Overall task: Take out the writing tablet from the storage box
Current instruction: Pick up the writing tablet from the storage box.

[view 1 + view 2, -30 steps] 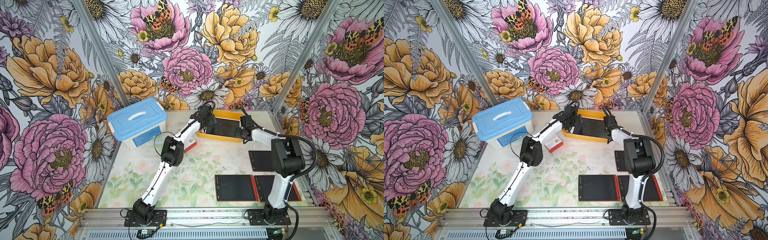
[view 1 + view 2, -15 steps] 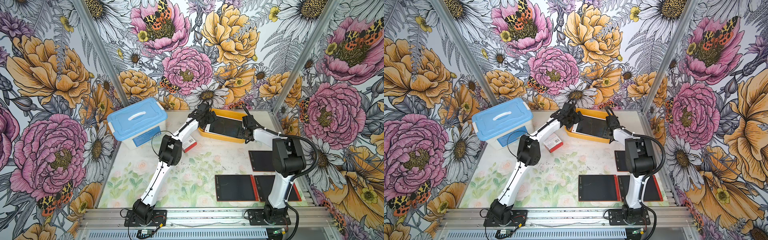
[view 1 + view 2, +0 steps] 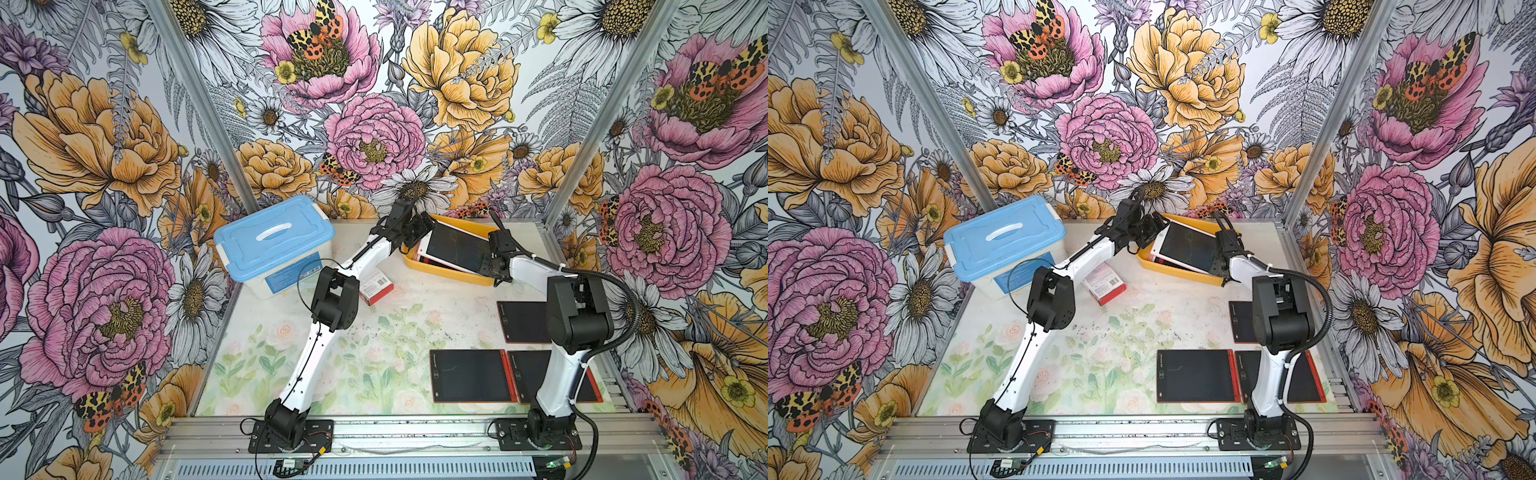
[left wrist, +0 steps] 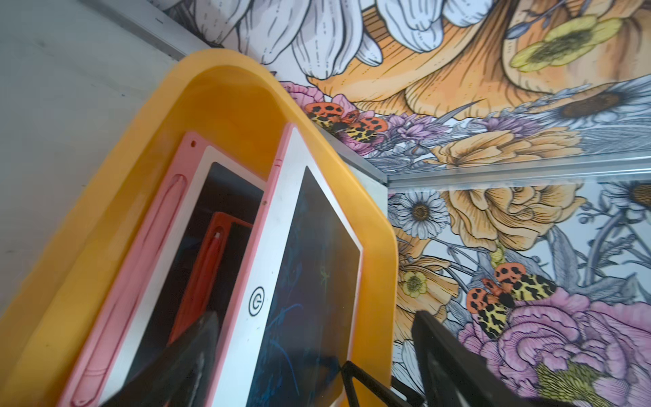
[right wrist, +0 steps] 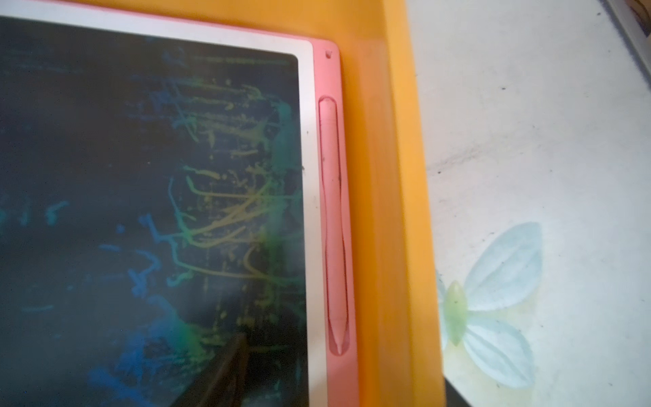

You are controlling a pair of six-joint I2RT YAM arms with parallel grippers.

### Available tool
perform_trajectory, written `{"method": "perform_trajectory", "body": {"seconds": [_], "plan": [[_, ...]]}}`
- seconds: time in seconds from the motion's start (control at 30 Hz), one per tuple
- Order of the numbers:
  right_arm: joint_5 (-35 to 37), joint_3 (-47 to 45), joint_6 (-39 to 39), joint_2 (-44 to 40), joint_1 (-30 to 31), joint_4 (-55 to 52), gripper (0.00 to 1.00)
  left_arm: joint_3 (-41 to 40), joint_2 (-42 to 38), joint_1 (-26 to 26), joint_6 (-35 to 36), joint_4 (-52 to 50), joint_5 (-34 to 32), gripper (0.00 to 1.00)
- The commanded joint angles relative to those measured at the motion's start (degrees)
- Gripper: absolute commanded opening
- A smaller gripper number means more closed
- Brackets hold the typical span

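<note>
The yellow-orange storage box sits at the back of the table. A pink-and-white writing tablet lies tilted in it, its far edge on the rim. My left gripper is open at the box's left end. Both of its fingers are above the rim. My right gripper is open at the right end, one finger over the dark screen.
Under the tilted tablet lie another pink tablet and a red one. A blue-lidded box and a red-and-white carton stand to the left. Three red-framed tablets lie at the front right, near my right arm's base.
The tablet lay flat in the box and now stands tilted. My left gripper has drawn back to the box's left end and its jaws have narrowed a little. The right gripper has barely moved.
</note>
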Motion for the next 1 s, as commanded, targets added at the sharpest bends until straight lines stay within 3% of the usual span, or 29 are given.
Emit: {"method": "perform_trajectory", "body": {"seconds": [0.0, 0.2, 0.37, 0.53, 0.63, 0.83, 0.9, 0.97], "plan": [[-2.2, 3.3, 0.0, 0.5, 1.0, 3.3, 0.68, -1.6, -3.0, -2.1, -3.5, 5.4, 9.4, 0.87], [-2.0, 3.7, 0.1, 0.8, 0.4, 3.3, 0.68, -4.9, -4.7, -1.6, -6.8, 9.1, 11.8, 0.86], [-1.5, 3.4, 0.2, 0.6, 0.1, 3.3, 0.68, -10.5, -6.1, -1.1, -15.9, 21.2, 16.1, 0.85], [-0.9, 3.0, 0.7, -0.1, -0.1, 3.3, 0.68, -11.0, -7.3, -1.2, -15.4, 21.4, 17.1, 0.85], [-0.6, 2.7, 0.9, -0.5, -0.1, 3.3, 0.68, -11.1, -8.5, -1.1, -11.7, 17.2, 16.4, 0.83], [0.1, 2.2, 1.2, -1.2, -0.2, 3.3, 0.68, -8.9, -12.0, -1.8, 2.7, 0.9, 11.4, 0.8], [0.1, 2.2, 1.3, -1.3, -0.2, 3.3, 0.68, -9.4, -12.8, -1.9, 4.7, -0.9, 10.8, 0.75], [0.1, 2.3, 1.3, -1.5, -0.2, 3.3, 0.68, -10.1, -13.2, -1.8, 5.7, -2.0, 10.6, 0.63]]}}
